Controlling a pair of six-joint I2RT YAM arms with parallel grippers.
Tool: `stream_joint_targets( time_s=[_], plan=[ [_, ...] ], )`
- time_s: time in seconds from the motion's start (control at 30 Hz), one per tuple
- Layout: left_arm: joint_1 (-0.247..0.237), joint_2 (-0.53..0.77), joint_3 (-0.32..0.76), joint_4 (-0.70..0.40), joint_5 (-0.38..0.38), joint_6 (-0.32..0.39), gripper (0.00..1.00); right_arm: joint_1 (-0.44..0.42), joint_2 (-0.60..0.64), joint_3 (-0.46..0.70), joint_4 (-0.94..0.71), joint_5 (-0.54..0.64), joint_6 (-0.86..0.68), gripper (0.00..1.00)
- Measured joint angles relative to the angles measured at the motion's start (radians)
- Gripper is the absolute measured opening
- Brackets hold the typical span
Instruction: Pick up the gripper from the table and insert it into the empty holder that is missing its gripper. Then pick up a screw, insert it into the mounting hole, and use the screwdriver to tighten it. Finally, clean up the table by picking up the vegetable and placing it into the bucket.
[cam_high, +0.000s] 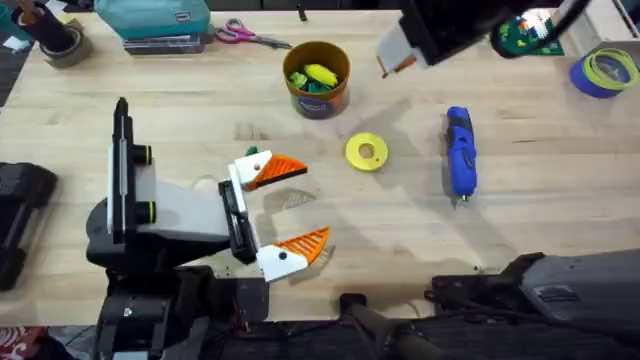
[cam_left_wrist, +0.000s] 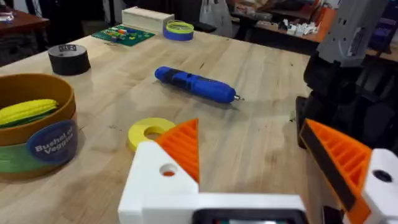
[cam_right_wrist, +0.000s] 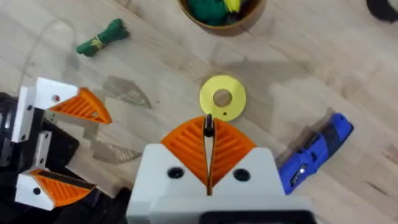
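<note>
Right hand (cam_right_wrist: 209, 163), white fingers with orange ribbed pads pressed together, empty. Left hand (cam_high: 268, 215) spread apart. Step judged: small dark green leafy toy vegetable (cam_right_wrist: 102, 38) awaits grasping, then round brown-orange bucket (cam_high: 317, 79).

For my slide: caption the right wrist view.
Shut right pincer above yellow disc, screwdriver beside, vegetable lying outside bucket.

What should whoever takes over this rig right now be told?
Left gripper: open, empty, low over the table.
Right gripper: shut, raised above the yellow disc.
Screwdriver: lying on the table.
Vegetable: on the table near the left gripper, not in the bucket.
Done: all four fingers carry orange pads.
Cannot tell: whether the screw is tightened.
Left: put the vegetable into the bucket.
</note>
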Motion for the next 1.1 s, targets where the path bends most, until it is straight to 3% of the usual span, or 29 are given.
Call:
stream_joint_targets(
  time_s=[0.33,0.77,1.1],
  plan=[
    [0.0,0.0,0.0,0.0,0.0,0.0,0.986,0.128,0.137,0.131,0.0,-0.009,-0.126,0.006],
    [0.0,0.0,0.0,0.0,0.0,0.0,0.986,0.323,0.168,0.14,0.032,-0.022,-0.296,0.006],
    [0.0,0.0,0.0,0.0,0.0,0.0,0.986,0.378,0.168,0.14,0.04,-0.022,-0.382,0.006]
  ],
)
